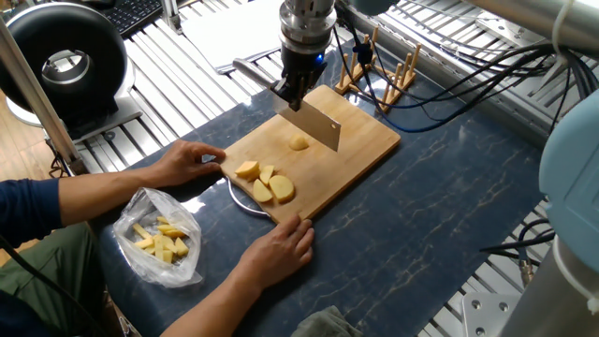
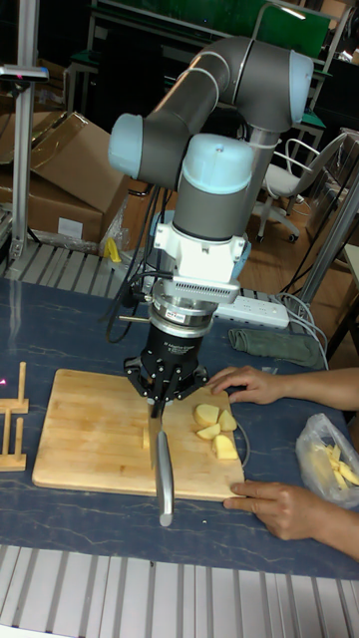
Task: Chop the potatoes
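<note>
1. My gripper (image 1: 293, 92) is clamped on the cleaver (image 1: 314, 124), blade over the cutting board (image 1: 360, 150).
2. I see potatoes (image 1: 264, 183) near the board's corner, one chunk (image 1: 299, 143) by the blade.
3. Plastic bag (image 1: 159, 239) holds yellow sticks.

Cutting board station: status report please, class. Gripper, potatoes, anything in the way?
Gripper shut on knife, blade above the single potato piece. Potato pile at board's near corner. Person's hands hold the cutting board edge.

Table: we see a dark blue top (image 1: 440, 215) on aluminium rails (image 1: 178, 65).
Behind: cardboard boxes (image 2: 55, 179), office chair (image 2: 289, 184).
</note>
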`<state>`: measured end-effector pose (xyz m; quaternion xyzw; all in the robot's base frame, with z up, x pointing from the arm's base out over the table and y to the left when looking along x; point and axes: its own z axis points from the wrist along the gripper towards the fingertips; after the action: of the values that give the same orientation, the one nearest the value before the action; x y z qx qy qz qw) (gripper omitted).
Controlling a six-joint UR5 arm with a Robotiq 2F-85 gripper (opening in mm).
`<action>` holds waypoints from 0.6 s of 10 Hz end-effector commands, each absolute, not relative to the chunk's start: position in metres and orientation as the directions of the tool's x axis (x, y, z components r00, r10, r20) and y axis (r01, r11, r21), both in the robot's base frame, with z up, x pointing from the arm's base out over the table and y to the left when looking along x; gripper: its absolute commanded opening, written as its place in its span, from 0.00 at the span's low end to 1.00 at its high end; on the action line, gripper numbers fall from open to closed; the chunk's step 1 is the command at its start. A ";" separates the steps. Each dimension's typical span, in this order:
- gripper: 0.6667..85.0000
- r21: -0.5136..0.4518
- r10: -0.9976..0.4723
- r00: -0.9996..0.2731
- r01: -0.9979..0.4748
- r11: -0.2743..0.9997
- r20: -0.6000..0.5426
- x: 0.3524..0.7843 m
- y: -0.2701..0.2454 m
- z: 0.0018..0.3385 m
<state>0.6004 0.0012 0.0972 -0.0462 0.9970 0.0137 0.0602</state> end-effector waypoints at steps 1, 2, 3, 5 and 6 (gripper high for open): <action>0.00 0.038 -0.077 -0.989 -0.082 0.996 -0.126 0.603 0.001 0.094; 0.00 0.053 -0.054 -0.993 -0.060 0.997 -0.102 0.598 0.002 0.093; 0.00 0.057 -0.023 -0.997 -0.027 0.998 -0.071 0.592 -0.001 0.094; 0.00 0.064 0.008 -0.999 0.005 0.998 -0.042 0.586 -0.001 0.094; 0.00 0.072 0.017 -0.999 0.014 0.997 -0.040 0.586 0.000 0.095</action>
<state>0.5900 -0.0018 0.0929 -0.0126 0.9991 0.0241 0.0321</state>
